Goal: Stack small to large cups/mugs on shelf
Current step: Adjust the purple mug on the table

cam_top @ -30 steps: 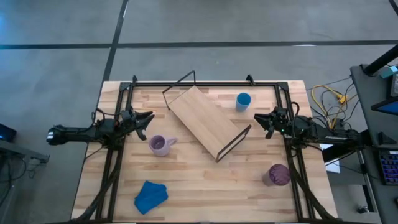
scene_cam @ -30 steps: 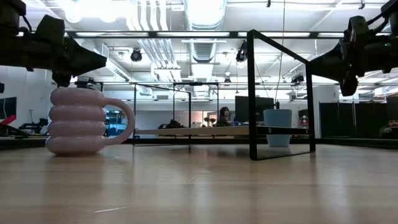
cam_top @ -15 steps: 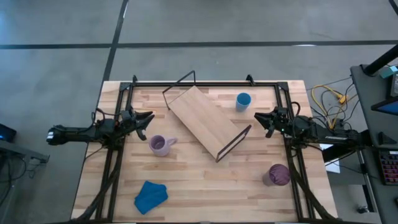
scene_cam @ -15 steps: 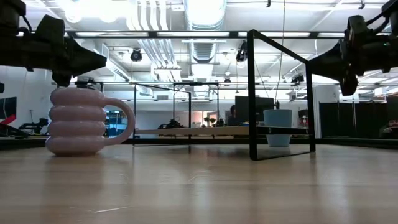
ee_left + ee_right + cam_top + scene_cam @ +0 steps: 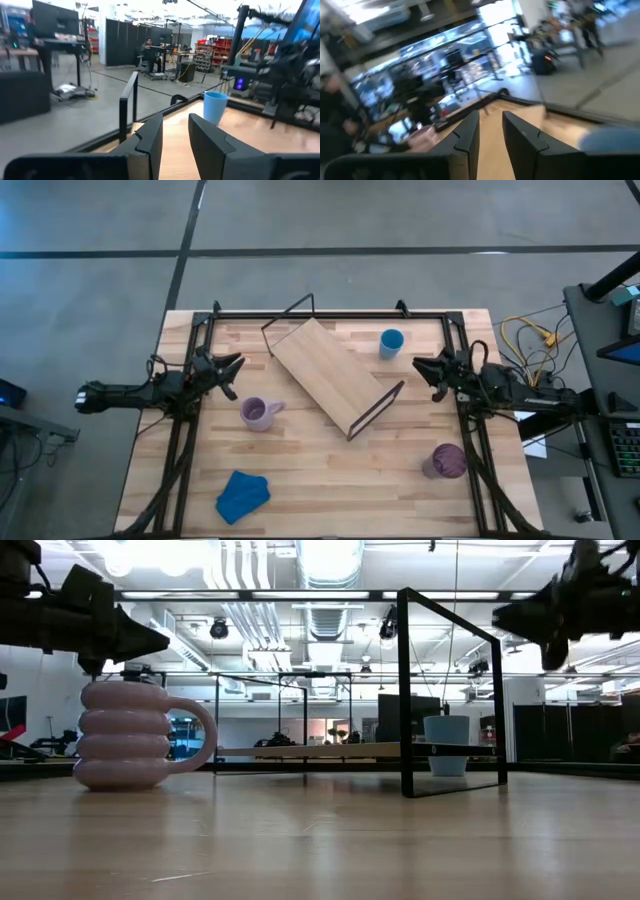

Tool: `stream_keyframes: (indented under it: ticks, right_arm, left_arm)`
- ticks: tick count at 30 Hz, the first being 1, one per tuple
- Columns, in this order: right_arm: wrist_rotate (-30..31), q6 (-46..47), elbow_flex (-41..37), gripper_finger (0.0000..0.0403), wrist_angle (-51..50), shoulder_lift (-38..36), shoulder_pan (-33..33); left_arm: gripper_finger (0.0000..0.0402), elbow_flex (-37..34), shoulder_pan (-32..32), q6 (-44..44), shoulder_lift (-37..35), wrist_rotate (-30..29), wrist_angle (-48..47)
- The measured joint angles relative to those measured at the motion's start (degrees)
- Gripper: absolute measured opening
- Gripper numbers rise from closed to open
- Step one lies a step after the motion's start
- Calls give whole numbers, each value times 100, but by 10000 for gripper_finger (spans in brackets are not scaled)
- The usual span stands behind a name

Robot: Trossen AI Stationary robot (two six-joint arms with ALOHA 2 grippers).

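The shelf (image 5: pixel 330 375) stands slantwise in the middle of the table on its black wire legs (image 5: pixel 450 690). The small light-blue cup (image 5: pixel 391 341) stands upright by the shelf's far right end and also shows in the left wrist view (image 5: pixel 216 106). Left of the shelf, the ribbed pale-lilac mug (image 5: pixel 258 413) stands upright (image 5: pixel 140 735). The dark-purple cup (image 5: pixel 447 461) is near the table's near right corner. My left gripper (image 5: pixel 236 370) hovers open above the table's left side, just beyond the mug. My right gripper (image 5: pixel 420 372) hovers open at the right side, between the light-blue cup and the purple cup.
A crumpled blue cloth (image 5: pixel 243 495) lies near the table's near left edge. Black rails (image 5: pixel 330 313) frame the tabletop along the far edge and both sides. Bare wood lies between the shelf and the near edge. A person sits far off in the room (image 5: pixel 148 50).
My right gripper has risen and drawn back a little toward the table's right edge. My left gripper has shifted slightly toward the far edge. The cups, the mug and the shelf have stayed where they were.
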Motion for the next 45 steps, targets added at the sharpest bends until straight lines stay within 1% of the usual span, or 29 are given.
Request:
stream_keyframes:
  ticks: [3, 6, 11, 15, 17, 19, 22, 24, 28, 30, 33, 37, 42, 45]
  right_arm:
    - [-3, -223, 656, 79, -608, 161, 1]
    - [240, -460, 1640, 79, -1867, 509, 1]
    - [697, -871, 3495, 79, -3846, 1502, 0]
    - [781, -1171, 4816, 79, -5037, 2375, -1]
    - [788, -1151, 5357, 79, -5215, 2743, -1]
    - [789, -924, 5833, 79, -5185, 3065, -1]
    - [788, -483, 6523, 79, -5158, 3485, -1]
    - [787, -528, 6955, 79, -5157, 3714, -1]
    - [790, -1247, 7684, 79, -5181, 4078, -1]
    - [791, -1364, 7981, 79, -5268, 4232, -1]
    - [791, -1388, 8351, 79, -5540, 4463, -1]
    - [793, -1507, 8633, 79, -6053, 4691, -1]
    - [795, -2212, 8762, 79, -5919, 4884, -1]
    - [800, -2409, 8898, 79, -5823, 5022, -1]
  left_arm:
    - [80, 0, 0, 25, 0, -1, 0]
    - [80, 0, 0, 23, 0, -1, -10]
    - [80, 2, 0, 18, 2, -3, -4]
    - [80, 63, -2, 151, 0, -71, 313]
    - [80, 296, -11, 373, 69, -32, 245]
    - [80, 633, -11, 880, 209, 44, 297]
    - [80, 1243, -11, 1670, 634, 60, 251]
    - [80, 1702, -11, 1977, 1001, 47, 198]
    - [80, 2646, -10, 1973, 1824, -81, -367]
    - [80, 3040, -11, 1780, 2221, -78, -526]
    - [80, 3547, -11, 1672, 2711, -78, -513]
    - [80, 4110, -11, 1663, 3069, -72, -452]
    - [80, 4539, -7, 1700, 3473, -73, -454]
    - [80, 4722, -7, 1670, 3652, -72, -456]
